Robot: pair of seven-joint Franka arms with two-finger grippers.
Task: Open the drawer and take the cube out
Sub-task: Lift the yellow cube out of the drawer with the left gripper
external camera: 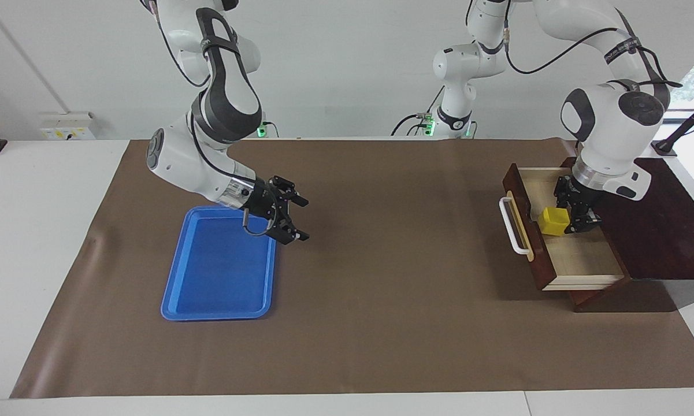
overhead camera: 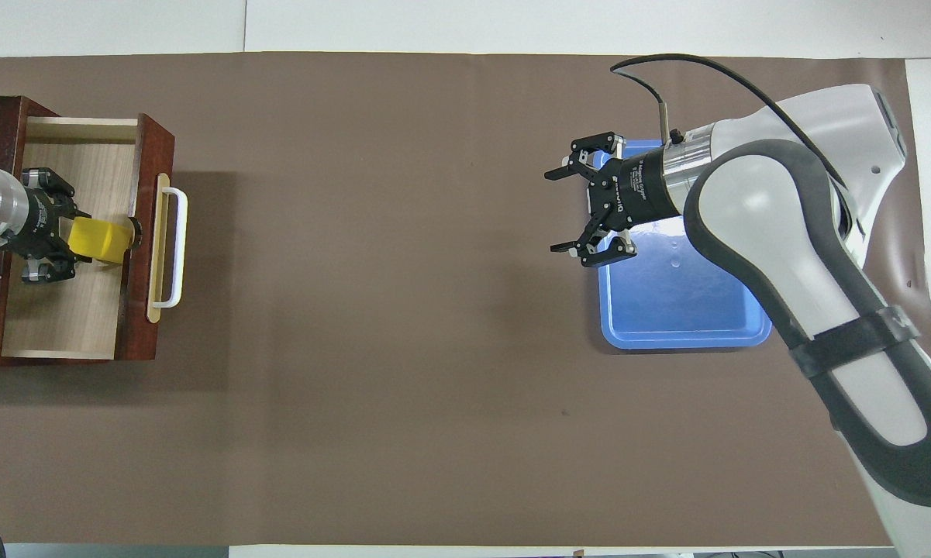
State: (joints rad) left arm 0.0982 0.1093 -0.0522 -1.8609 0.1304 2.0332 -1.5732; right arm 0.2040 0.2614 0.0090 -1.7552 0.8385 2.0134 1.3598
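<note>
Two arms work over your worktop (external camera: 393, 323), which is covered by a brown mat. Your cabinet (external camera: 659, 231) sits at the left arm's end, dark reddish-brown, with the drawer (external camera: 578, 260) pulled out toward the middle of the worktop and its pale interior exposed. You will see the white bar handle (external camera: 509, 226) on the drawer front. At the right arm's end, a blue tray (external camera: 219, 271) lies flat on the mat.

Your right gripper (external camera: 294, 219) hangs over the mat just beside the tray's side nearest the cabinet, fingers spread wide and holding nothing; that arm waits.

Your left gripper (external camera: 572, 216) is down inside the drawer, clenched on the cube (external camera: 555, 221). In the overhead view, the yellow cube (overhead camera: 99, 240) sits between the fingers, close to the inside of the drawer front. You cannot tell from either view whether it rests on the drawer floor or is raised off it.
</note>
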